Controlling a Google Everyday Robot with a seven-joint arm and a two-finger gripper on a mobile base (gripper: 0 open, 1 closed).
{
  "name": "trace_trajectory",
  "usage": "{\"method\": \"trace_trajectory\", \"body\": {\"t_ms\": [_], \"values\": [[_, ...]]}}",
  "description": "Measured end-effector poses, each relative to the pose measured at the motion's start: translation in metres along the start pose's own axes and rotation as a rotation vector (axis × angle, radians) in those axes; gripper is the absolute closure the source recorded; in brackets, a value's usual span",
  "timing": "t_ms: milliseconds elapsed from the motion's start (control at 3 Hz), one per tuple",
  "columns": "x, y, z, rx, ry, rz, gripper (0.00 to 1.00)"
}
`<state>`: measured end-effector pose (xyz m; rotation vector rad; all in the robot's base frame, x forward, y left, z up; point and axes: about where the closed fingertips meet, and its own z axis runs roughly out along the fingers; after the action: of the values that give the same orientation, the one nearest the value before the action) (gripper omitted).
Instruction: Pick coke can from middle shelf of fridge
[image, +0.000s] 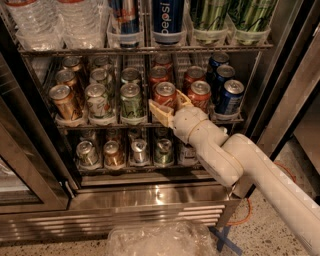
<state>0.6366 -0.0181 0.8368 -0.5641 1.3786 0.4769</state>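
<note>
The fridge (150, 200) stands open in the camera view. Its middle shelf (100, 124) holds rows of bronze, green-and-white, red and dark blue cans. The front coke can (165, 94) is red with a silver top, in the lane just right of centre. My gripper (168, 106) is at that can, its cream fingers (159, 111) open and straddling the can's lower front, one on the left and one on the right. A second red can (200, 95) stands right beside it.
Dark blue cans (230, 96) fill the right lane. Green-and-white cans (131, 102) stand to the left. The top rack holds water bottles (35, 20) and tall cans (168, 20). The bottom rack holds cans (113, 154). A crumpled plastic bag (160, 239) lies on the floor.
</note>
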Motion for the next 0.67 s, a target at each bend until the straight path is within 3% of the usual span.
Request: {"method": "trace_trajectory", "body": {"t_ms": [333,667], "values": [[0.0000,0.0000,0.0000,0.000,0.000,0.000,0.97],[-0.0002,0.0001,0.0000,0.000,0.000,0.000,1.00]]}}
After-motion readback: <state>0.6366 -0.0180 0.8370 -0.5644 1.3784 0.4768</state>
